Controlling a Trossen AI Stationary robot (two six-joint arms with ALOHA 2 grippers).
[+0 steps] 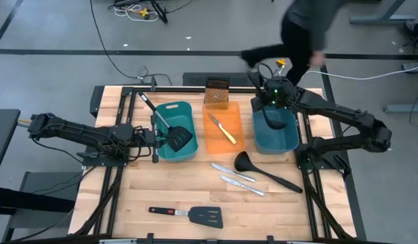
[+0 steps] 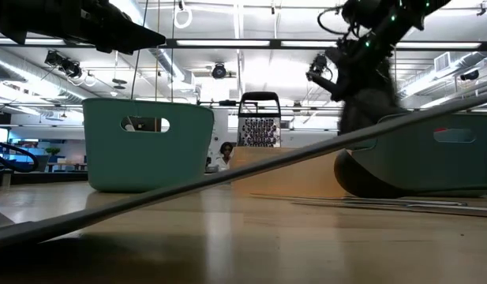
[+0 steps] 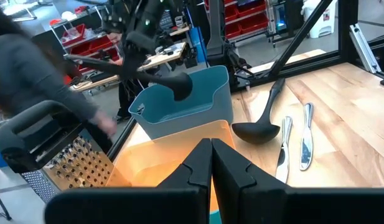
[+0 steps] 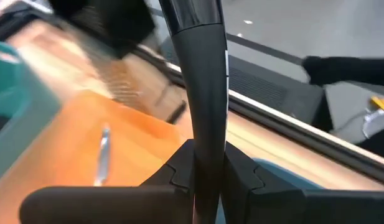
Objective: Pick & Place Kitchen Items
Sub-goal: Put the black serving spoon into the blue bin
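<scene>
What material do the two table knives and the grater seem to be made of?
Table knives: probably polished steel; silver all over, with bright glints in the left wrist view. Grater: likely metal with a dull brownish finish and rows of punched holes; its black handle may be plastic.

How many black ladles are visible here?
2: one ladle lies on the table near the silver knives; the other ladle is held by the right gripper over the right tub.

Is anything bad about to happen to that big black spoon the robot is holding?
Maybe. The right gripper pinches only the thin handle of the black plastic ladle above the right teal tub, so it could twist or slip. A person is walking close behind the table, near that arm.
</scene>
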